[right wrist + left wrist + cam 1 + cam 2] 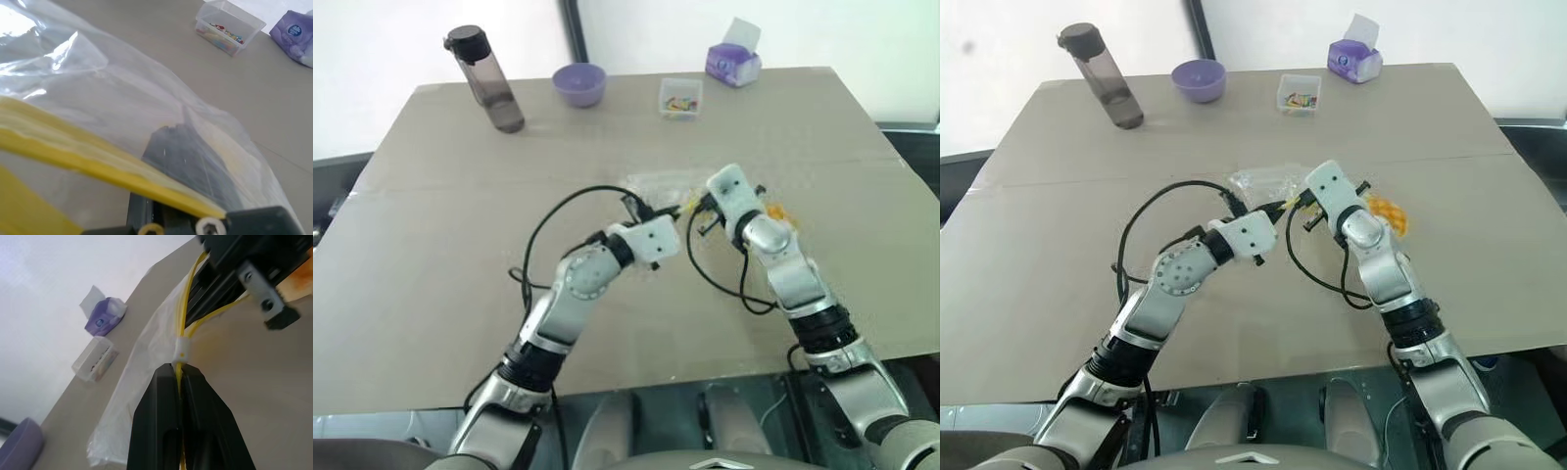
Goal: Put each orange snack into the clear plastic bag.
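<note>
Both claws (180, 377) (1304, 204) pinch the clear plastic bag (1258, 182); orange snack (1387, 211) beside right claw.

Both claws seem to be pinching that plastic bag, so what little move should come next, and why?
Probably pull the two apart to open the mouth: the left gripper and right gripper are both shut on the bag's yellow seal, and the orange snack lies outside on the table.

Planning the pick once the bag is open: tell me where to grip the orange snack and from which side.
Grip the orange snack across its domed sides, coming from above and the robot's right. It lies on the table just right of the right gripper, and the clear plastic bag, pinched by both grippers, blocks its left.
</note>
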